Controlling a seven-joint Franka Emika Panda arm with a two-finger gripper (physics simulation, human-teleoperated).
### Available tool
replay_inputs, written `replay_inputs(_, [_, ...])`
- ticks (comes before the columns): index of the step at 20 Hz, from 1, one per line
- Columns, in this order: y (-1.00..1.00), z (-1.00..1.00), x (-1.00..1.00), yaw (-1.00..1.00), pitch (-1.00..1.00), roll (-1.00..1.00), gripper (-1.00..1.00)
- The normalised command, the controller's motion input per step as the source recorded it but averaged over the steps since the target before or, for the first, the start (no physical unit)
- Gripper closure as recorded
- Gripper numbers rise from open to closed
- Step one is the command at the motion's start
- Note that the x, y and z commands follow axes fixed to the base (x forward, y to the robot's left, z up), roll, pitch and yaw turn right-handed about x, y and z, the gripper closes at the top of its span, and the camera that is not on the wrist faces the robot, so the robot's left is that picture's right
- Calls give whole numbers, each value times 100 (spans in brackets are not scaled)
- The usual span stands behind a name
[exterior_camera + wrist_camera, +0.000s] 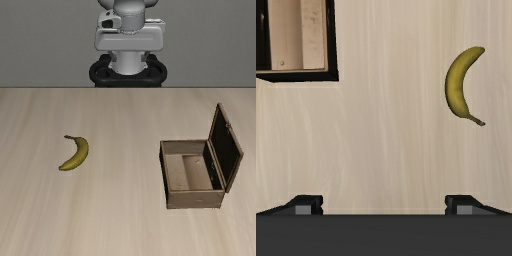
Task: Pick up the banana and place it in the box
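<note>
The pale wooden table [120, 215] runs wide, with open surface on every side of both things on it. The box [192, 200] sits toward the exterior view's right, its lid [226, 148] raised. It is well apart from the banana [74, 153], which lies flat toward the exterior view's left with plain tabletop between them. The gripper [384, 205] hangs above the table, fingers spread wide and holding nothing.

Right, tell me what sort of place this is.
Probably a simulated tabletop test bench: a pale wooden table, a banana, an open wooden box, and the robot's base before a plain grey wall.
</note>
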Motion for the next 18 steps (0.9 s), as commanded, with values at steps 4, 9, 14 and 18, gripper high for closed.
replay_inputs(4, [-100, 0, 0, 0, 0, 0, -100])
replay_inputs(9, [-100, 0, 0, 0, 0, 0, -100])
replay_inputs(14, [-80, 0, 20, 0, 0, 0, -100])
replay_inputs(18, [0, 0, 100, 0, 0, 0, -100])
